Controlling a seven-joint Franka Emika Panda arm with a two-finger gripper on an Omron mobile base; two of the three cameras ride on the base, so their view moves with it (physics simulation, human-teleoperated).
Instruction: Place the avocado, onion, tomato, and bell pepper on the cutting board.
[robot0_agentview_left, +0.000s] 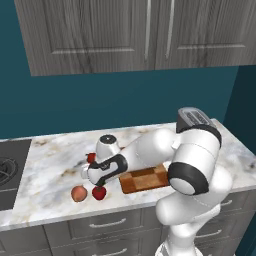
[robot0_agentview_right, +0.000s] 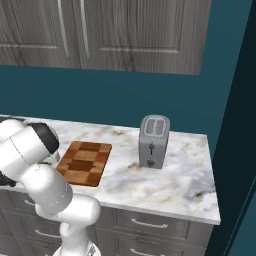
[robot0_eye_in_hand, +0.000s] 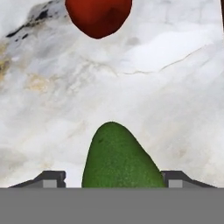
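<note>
The dark-green avocado (robot0_eye_in_hand: 118, 162) lies on the marble counter right between my gripper's (robot0_eye_in_hand: 114, 179) two fingertips. The right fingertip (robot0_eye_in_hand: 177, 177) is at its edge and the left one stands a little apart; actual contact is hidden. In the left base view my gripper (robot0_agentview_left: 92, 174) reaches down to the counter left of the checkered cutting board (robot0_agentview_left: 145, 180), which has nothing on it (robot0_agentview_right: 84, 162). The peach-pink onion (robot0_agentview_left: 79, 193) sits near the front edge. Two red fruits (robot0_agentview_left: 99, 192) (robot0_agentview_left: 91, 158) lie beside the hand; I cannot tell which is tomato and which is bell pepper. One red fruit (robot0_eye_in_hand: 98, 17) lies beyond the avocado.
A silver toaster (robot0_agentview_right: 154, 141) stands at the back right of the counter. A stove top (robot0_agentview_left: 7, 172) borders the counter on the left. Grey wall cabinets (robot0_agentview_left: 125, 30) hang above, and drawers run below the front edge.
</note>
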